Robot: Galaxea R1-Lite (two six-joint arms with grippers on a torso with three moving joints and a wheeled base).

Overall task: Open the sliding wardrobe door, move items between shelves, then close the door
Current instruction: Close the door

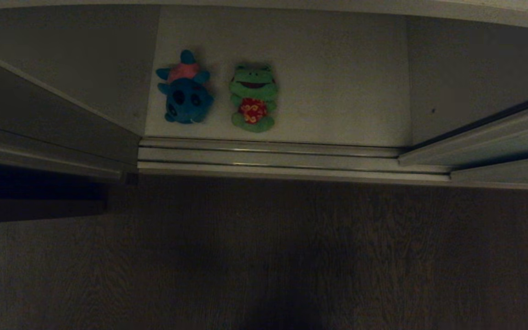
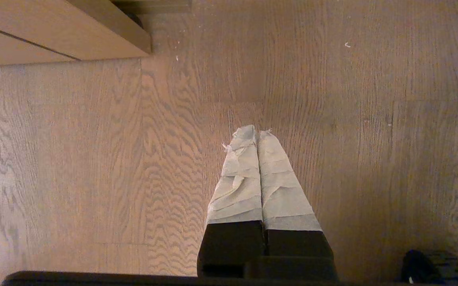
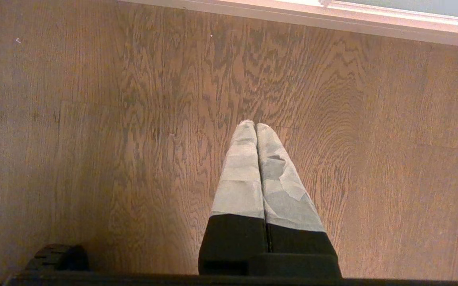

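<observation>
Both arms parked over floorboards, left gripper point(image 2: 257, 137) and right gripper point(image 3: 255, 129) clenched empty; green frog point(image 1: 253, 98) and teal-blue plush point(image 1: 184, 89) side by side on white shelf point(image 1: 337, 82) behind track; closed fingers may shove toys backward

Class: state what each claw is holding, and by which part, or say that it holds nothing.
Nothing is held. The left claw and right claw are both shut and empty above the wooden floor.

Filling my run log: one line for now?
door: open | green plush frog, teal-blue plush creature: bottom white shelf | pincers: shut, parked
</observation>
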